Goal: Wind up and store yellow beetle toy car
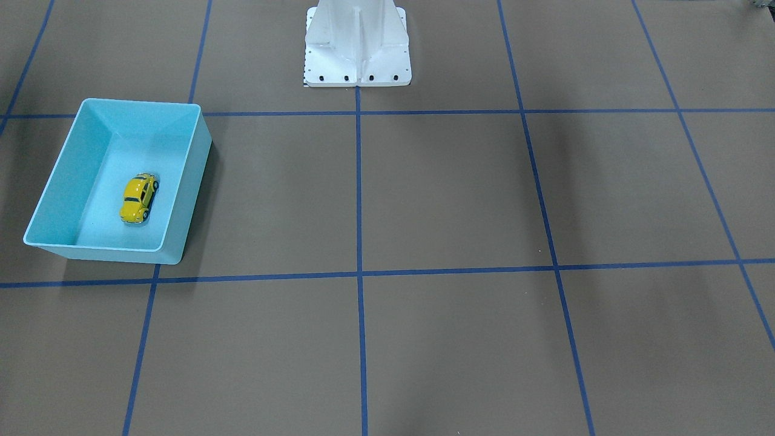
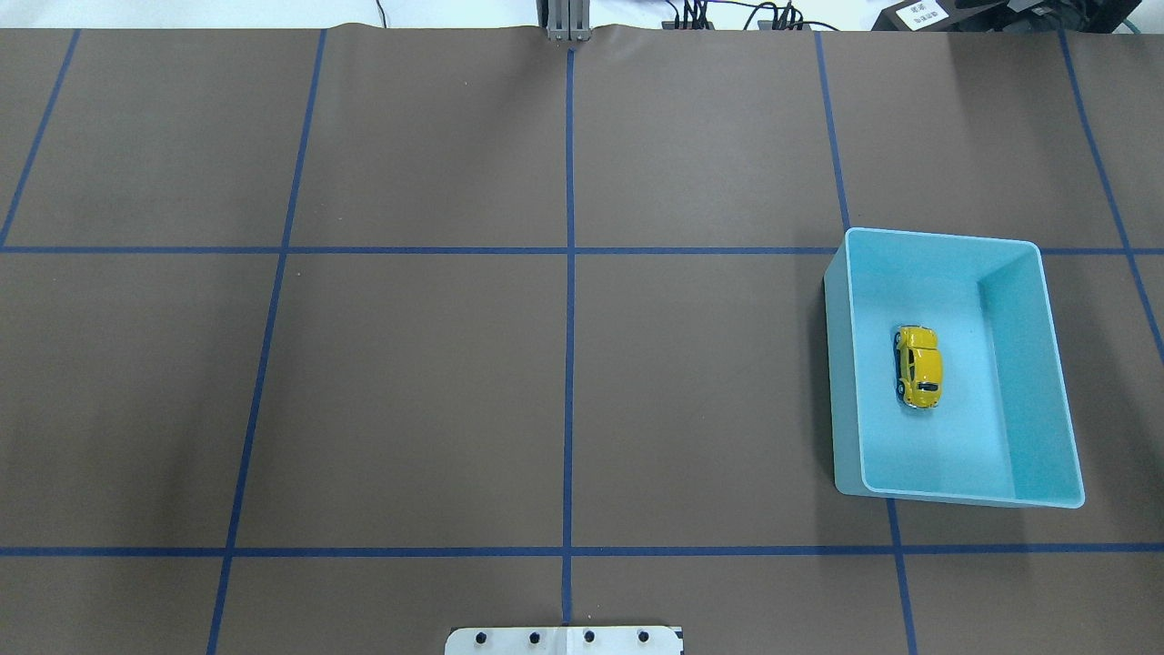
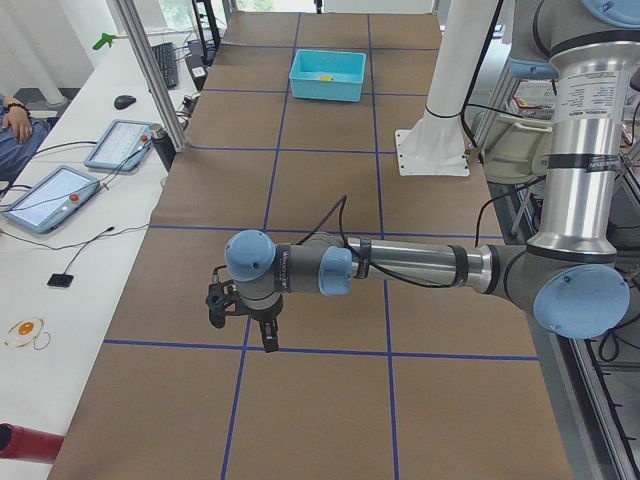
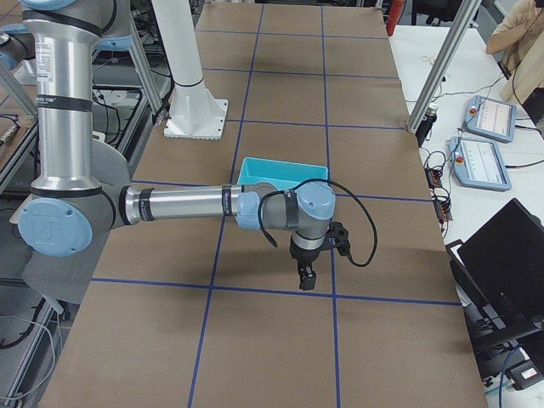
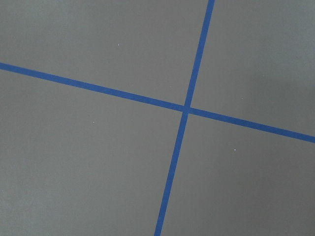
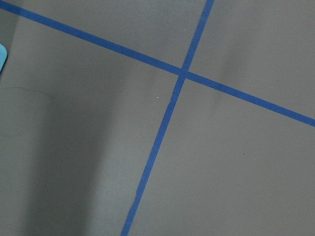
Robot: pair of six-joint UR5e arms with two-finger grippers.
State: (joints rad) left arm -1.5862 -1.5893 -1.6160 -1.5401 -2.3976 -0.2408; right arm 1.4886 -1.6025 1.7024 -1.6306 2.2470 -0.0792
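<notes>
Nearest you in the left side view is the left arm (image 3: 400,262), stretched out over the counter (image 3: 320,190). Its left fingers (image 3: 268,340) point straight down above a blue tape line (image 3: 330,352). You cannot tell from this angle whether they are parted or closed, and nothing shows between them. The left wrist camera gives you only bare brown counter and a crossing of tape lines (image 5: 186,108).

From the other end, the right arm (image 4: 178,204) mirrors that pose, reaching out with the right fingers (image 4: 304,279) aimed down well above the counter. Their state is also impossible for you to judge here. The right wrist camera shows another tape crossing (image 6: 182,73) and a sliver of light blue at its left edge.

The yellow beetle toy car (image 2: 919,367) sits on its wheels on the floor of the light blue bin (image 2: 844,382), roughly mid-floor and clear of all four walls. You see the same from the front: the car (image 1: 138,198) is inside the bin (image 1: 195,175), lengthwise along it. The bin stands on the robot's right half of the counter, well apart from the white pedestal (image 1: 357,45), and well apart from the left fingers.
</notes>
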